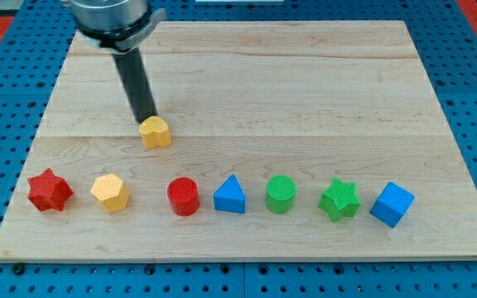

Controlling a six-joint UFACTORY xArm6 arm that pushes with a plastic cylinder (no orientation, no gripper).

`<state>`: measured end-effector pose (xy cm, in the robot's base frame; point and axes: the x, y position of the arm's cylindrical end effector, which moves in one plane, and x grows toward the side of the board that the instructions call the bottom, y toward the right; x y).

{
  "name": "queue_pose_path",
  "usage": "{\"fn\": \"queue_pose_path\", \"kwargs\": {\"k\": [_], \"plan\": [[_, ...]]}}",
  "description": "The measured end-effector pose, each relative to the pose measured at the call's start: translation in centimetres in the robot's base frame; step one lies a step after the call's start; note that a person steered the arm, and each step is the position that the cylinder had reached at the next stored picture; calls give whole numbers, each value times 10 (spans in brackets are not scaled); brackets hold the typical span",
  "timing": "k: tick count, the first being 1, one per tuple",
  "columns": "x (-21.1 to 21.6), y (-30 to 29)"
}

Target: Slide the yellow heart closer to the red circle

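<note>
The yellow heart (155,132) lies on the wooden board (305,99), left of centre. My tip (146,118) is right at the heart's upper left edge, touching or nearly touching it. The red circle (183,197) stands in the row of blocks near the view's bottom, below and a little right of the heart, with a clear gap between them.
The bottom row runs from the view's left: a red star (50,190), a yellow hexagon (109,193), the red circle, a blue triangle (230,195), a green circle (281,194), a green star (339,199), a blue cube (392,204). A blue pegboard (470,83) surrounds the board.
</note>
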<state>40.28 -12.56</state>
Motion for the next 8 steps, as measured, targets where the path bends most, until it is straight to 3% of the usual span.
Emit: {"fn": "queue_pose_path", "kwargs": {"k": [1, 2, 3, 4, 6, 8], "plan": [[12, 31], [45, 15], [12, 16], [14, -28], [92, -17], [52, -8]]}}
